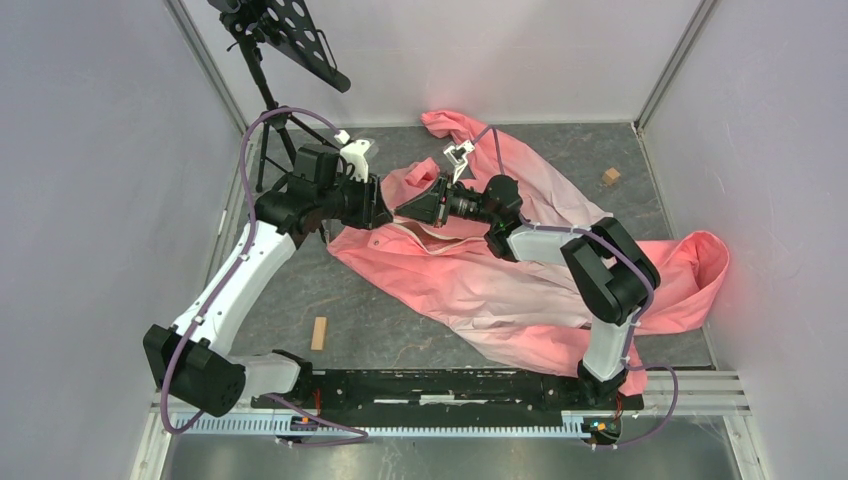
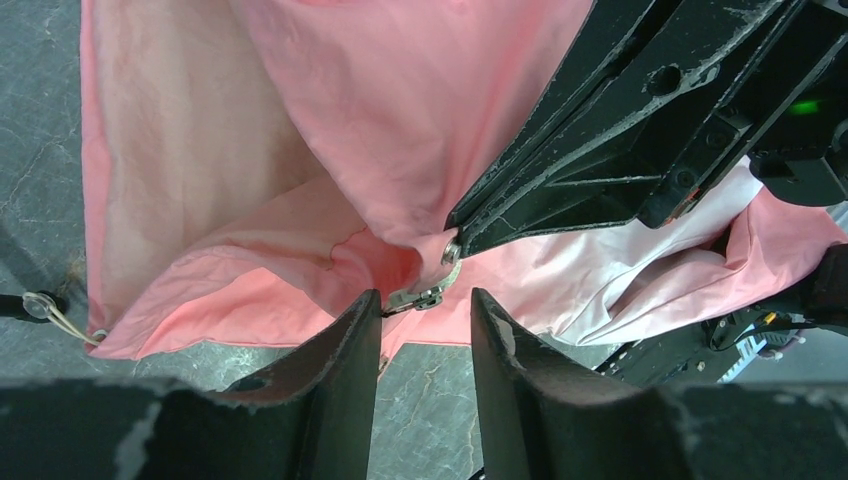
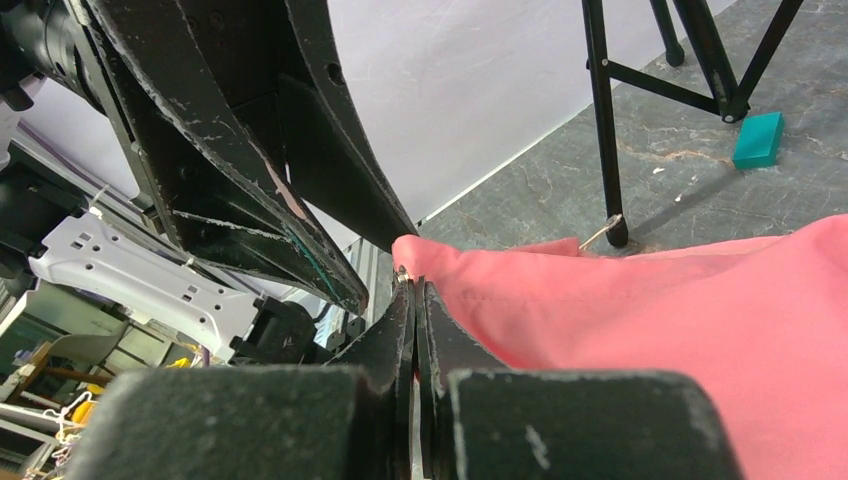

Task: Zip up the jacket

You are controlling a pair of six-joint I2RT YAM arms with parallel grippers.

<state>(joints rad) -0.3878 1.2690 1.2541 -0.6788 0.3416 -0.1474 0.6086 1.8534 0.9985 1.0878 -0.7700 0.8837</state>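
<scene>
The right claw [image 3: 412,287] is pinched tight on a pink fold of the jacket [image 1: 470,285], fingers pressed together with cloth between them. Facing it tip to tip, the left claw [image 2: 425,296] has a narrow gap between its fingers and holds nothing. The metal zipper pull [image 2: 413,299] hangs just ahead of that gap, right under the spot the right claw grips. The two claws meet a little left of the middle of the table [image 1: 400,340], toward the far edge. From there the jacket sprawls crumpled across the middle and out to the right edge, one part reaching the far edge and another running down to the near right corner beside the right arm's base. A wooden block [image 1: 319,332] lies on bare table toward the near edge, left of the jacket. A smaller block [image 1: 610,176] sits by the far right corner. A black stand [image 1: 272,95] rises in the far left corner, with a teal block [image 3: 758,140] near its feet.
</scene>
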